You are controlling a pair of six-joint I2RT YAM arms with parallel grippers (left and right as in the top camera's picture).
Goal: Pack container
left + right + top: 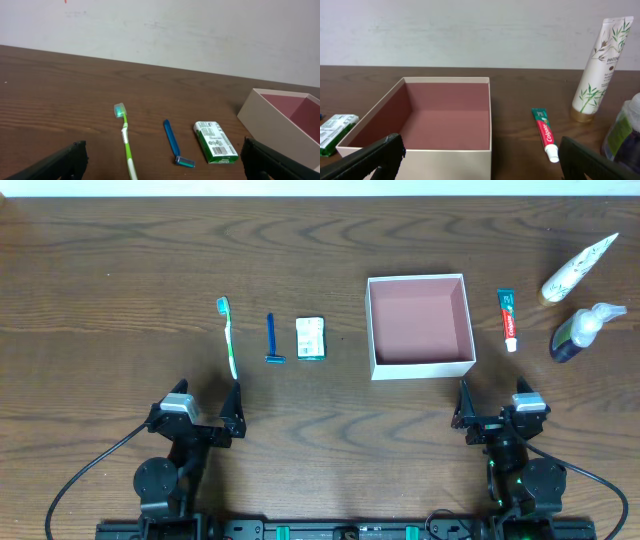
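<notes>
The container (372,330) is a square white-walled box with a pink-brown inside, empty, at centre right; it also shows in the right wrist view (445,157) and at the left wrist view's right edge (260,107). A green toothbrush (229,337) (126,140), a blue razor (271,340) (172,142) and a small green-white packet (311,338) (215,142) lie left of it. A Colgate tube (509,320) (544,134), a white lotion tube (577,268) (597,65) and a dark pump bottle (582,330) (622,132) lie right of it. My left gripper (207,406) (162,165) and right gripper (494,402) (480,162) are open and empty, near the front edge.
The wooden table (120,270) runs to a white wall behind. Black cables trail from both grippers at the front edge.
</notes>
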